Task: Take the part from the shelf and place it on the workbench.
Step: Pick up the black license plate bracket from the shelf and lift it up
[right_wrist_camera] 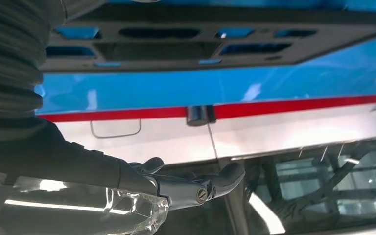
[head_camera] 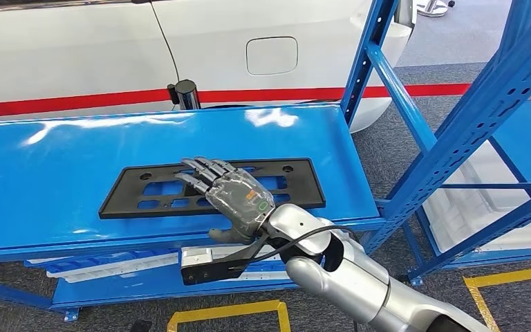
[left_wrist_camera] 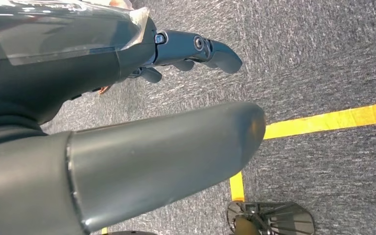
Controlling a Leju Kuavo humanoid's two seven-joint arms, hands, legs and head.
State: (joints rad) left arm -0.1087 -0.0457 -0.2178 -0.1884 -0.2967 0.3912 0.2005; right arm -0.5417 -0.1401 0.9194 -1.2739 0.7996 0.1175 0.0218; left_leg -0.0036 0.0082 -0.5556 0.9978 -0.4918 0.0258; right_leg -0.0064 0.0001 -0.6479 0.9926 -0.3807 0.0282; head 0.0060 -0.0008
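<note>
Flat black slotted plastic part (head_camera: 145, 191) lies mid-frame on the blue metal shelf (head_camera: 55, 152); right hand (head_camera: 229, 195) spread flat above it, holding nothing. Risk: the thin part may slip from the fingers once gripped.

No text, label, brand, number or sign can be read anywhere in these views.

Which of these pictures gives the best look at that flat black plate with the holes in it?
The head view: the whole black plate lies flat on the blue bench, with the right hand over its middle. The right wrist view shows the plate close, edge-on and cropped. The left wrist view looks at grey carpet instead.
</note>
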